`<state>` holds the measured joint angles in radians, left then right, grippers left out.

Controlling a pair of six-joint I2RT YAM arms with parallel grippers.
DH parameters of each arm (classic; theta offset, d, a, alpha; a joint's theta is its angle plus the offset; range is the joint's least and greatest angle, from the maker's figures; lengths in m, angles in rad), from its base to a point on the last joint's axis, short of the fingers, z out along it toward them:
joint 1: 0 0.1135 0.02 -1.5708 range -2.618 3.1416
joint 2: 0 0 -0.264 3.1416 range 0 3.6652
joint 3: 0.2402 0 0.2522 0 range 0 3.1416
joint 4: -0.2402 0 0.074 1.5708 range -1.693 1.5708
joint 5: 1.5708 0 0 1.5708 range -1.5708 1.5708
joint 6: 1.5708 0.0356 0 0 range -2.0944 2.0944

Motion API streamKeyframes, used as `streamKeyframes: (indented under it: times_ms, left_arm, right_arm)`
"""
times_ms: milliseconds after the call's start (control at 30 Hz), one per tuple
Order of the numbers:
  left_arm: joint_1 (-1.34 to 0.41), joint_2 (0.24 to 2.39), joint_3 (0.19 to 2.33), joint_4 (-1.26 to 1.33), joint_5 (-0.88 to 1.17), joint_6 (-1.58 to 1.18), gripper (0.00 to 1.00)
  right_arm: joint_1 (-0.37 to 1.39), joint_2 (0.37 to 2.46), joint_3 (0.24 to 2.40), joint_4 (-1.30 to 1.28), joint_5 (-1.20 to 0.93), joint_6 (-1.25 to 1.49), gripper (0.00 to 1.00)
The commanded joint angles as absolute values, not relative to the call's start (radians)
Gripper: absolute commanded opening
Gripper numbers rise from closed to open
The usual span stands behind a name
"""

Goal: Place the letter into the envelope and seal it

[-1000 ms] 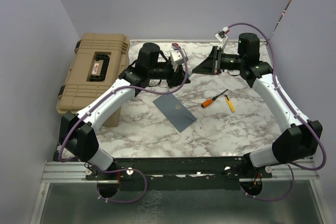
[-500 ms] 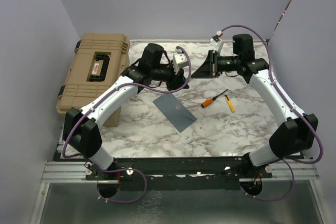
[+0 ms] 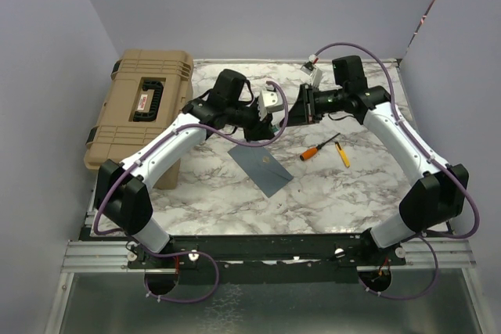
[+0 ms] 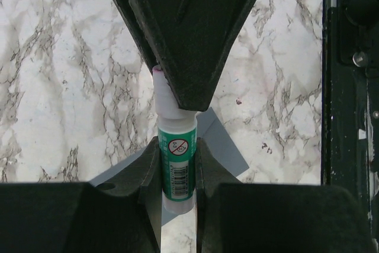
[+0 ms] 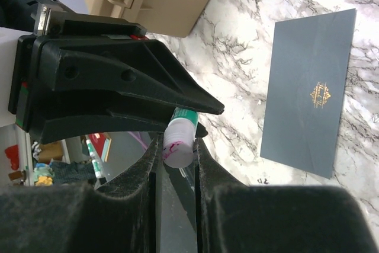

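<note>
Tugging unevenly could drop the glue stick, clamped by left tool and right tool, onto the six-o'clock envelope.

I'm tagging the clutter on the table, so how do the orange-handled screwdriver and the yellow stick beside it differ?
The screwdriver has an orange handle and a thin dark shaft; the yellow stick has a black part at its upper end. The screwdriver looks longer than the yellow stick. In the top view the screwdriver slants up to the right, the yellow stick down to the right. Both lie flat on the marble table, right of the envelope.
</note>
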<state>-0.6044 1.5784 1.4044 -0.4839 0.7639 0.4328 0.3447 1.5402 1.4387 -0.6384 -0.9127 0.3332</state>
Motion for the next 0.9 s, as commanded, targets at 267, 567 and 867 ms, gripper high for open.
streamKeyframes:
  times_ms: [267,567,867]
  left_arm:
    - [-0.626,1.524,1.459,-0.399,0.705,0.636,0.0]
    - [-0.636,1.525,1.499,-0.361,0.792,0.648,0.0]
    - [-0.651,1.53,1.544,-0.286,0.842,0.633,0.0]
  right_arm:
    - [0.416,1.579,1.403,-0.761,-0.94,0.37,0.01]
    - [0.43,1.585,1.377,-0.758,-0.876,0.445,0.01]
    - [0.431,1.591,1.341,-0.722,-0.842,0.511,0.01]
